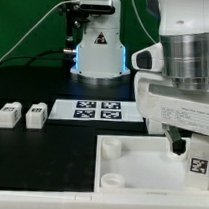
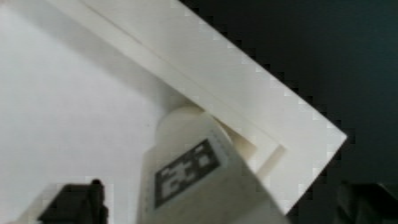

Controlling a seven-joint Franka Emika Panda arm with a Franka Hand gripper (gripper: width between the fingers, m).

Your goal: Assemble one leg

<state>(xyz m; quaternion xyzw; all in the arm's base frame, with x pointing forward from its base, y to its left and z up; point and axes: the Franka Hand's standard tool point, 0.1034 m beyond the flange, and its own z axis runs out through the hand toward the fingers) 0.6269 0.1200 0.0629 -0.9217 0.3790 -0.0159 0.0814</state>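
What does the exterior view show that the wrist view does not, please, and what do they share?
Only the exterior view shows two loose legs on the black table, the marker board and the arm's base. Only the wrist view shows, close up, dark fingertips at the frame edge. Both show a tagged leg at the white tray-like piece.
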